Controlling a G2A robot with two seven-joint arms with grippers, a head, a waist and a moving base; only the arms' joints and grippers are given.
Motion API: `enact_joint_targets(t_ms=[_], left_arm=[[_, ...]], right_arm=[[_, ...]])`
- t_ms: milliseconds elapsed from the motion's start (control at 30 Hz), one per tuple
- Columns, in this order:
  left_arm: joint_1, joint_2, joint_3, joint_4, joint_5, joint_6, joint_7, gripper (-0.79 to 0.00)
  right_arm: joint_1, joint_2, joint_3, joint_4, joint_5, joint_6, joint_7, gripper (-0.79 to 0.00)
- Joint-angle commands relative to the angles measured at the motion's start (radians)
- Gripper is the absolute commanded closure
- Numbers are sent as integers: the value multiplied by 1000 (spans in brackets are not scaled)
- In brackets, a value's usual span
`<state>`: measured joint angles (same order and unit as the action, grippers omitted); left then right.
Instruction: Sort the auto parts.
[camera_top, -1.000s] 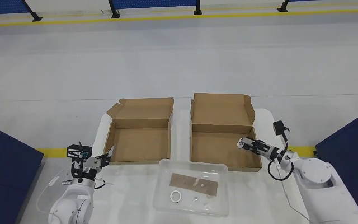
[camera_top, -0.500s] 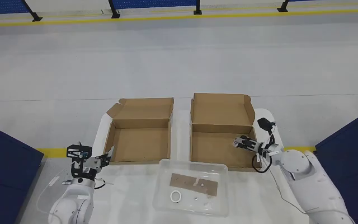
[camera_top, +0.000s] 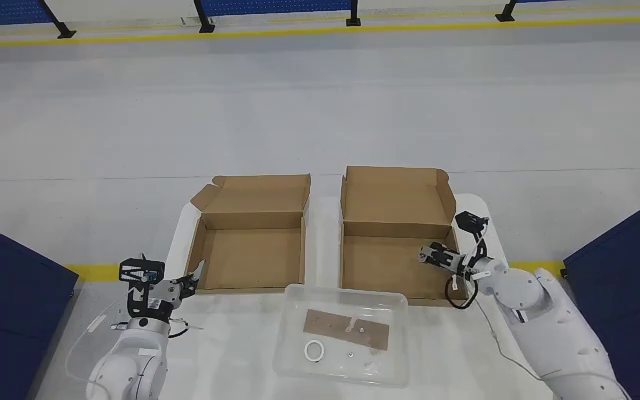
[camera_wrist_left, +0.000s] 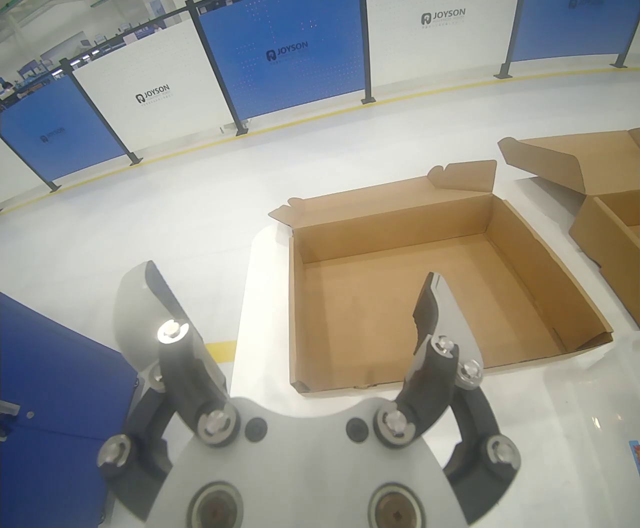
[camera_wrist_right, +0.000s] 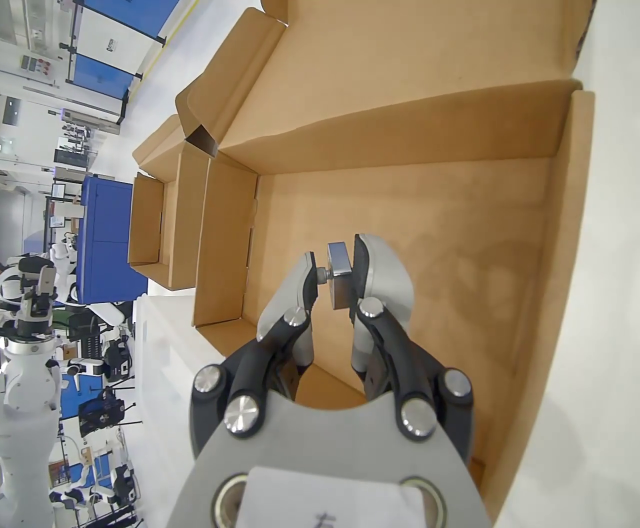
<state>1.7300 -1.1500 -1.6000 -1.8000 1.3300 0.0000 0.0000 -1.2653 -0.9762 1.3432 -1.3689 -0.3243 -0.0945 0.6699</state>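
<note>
Sorting barely begun: right end effector (camera_wrist_right: 332, 270) pinches a metal part (camera_wrist_right: 339, 280) above the right box (camera_wrist_right: 450, 225), empty beneath it; left end effector (camera_wrist_left: 287, 277) wide open, left box (camera_wrist_left: 400, 300) ahead empty; ring (camera_top: 314, 350) lies in tray (camera_top: 345, 293).

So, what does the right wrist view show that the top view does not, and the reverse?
Right wrist view: a small metal part clamped in the right end effector, over the floor of the right box. Top view: the white ring in the clear tray. Both: the two open cardboard boxes and the right end effector itself.
</note>
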Motion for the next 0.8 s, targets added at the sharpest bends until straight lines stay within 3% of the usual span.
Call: enact_joint_targets(t_ms=[0, 133, 533, 767], left_arm=[[0, 0, 0, 0, 0, 0, 0, -785], [0, 0, 0, 0, 0, 0, 0, -785], [0, 0, 0, 0, 0, 0, 0, -785], [0, 0, 0, 0, 0, 0, 0, -785]], right_arm=[[0, 0, 0, 0, 0, 0, 0, 0], [-5, 0, -2, -3, -15, 9, -16, 0], [-1, -9, -76, -70, -282, 221, -71, 0], [19, -20, -130, -73, -387, 287, -59, 0]])
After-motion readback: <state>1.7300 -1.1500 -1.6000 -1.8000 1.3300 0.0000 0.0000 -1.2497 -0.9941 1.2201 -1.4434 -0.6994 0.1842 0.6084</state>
